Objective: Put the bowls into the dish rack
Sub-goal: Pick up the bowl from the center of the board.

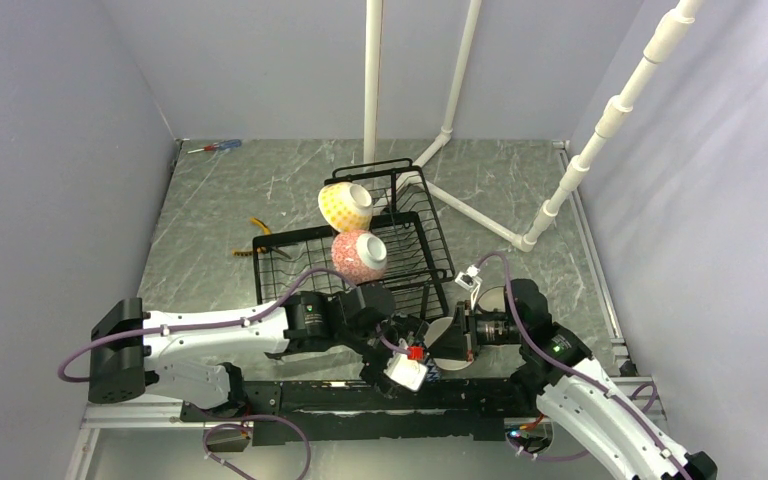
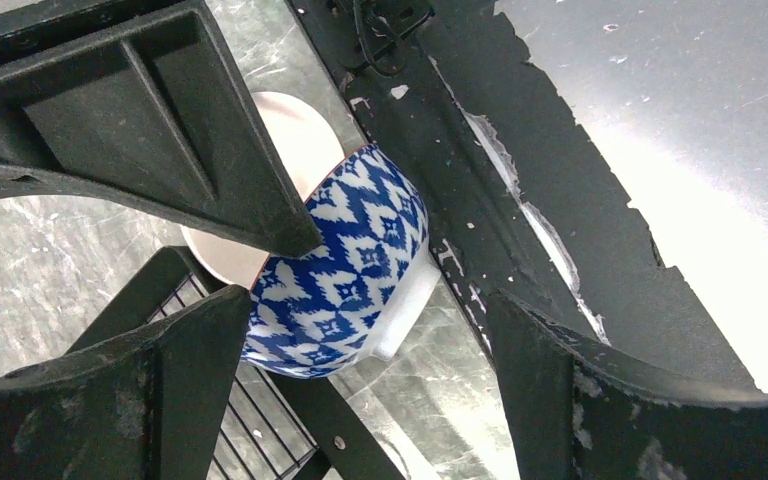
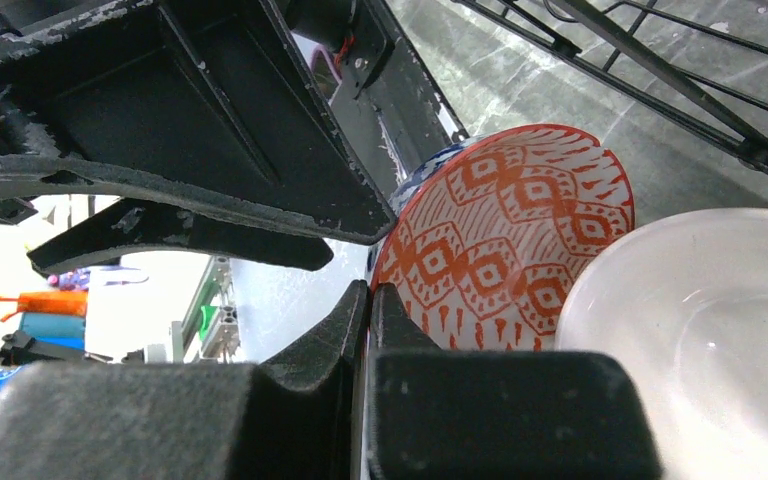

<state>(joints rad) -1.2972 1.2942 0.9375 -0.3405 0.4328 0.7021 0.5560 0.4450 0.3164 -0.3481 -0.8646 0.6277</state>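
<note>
The left gripper (image 2: 368,300) stood wide open about the blue-white zigzag bowl (image 2: 350,260), which was held tilted above the table. The right gripper (image 3: 370,298) was shut on the bowl's rim. I judged it best to centre the jaws across the rim before closing.

Marbled table (image 1: 220,200): dish rack (image 1: 410,240), screwdriver (image 1: 215,146).

dish rack (image 1: 290,262): black wire, set on the surface (image 1: 210,215)
yellow bowl (image 1: 345,205): tilted on the rack
pink-red bowl (image 1: 360,256): beside it
</note>
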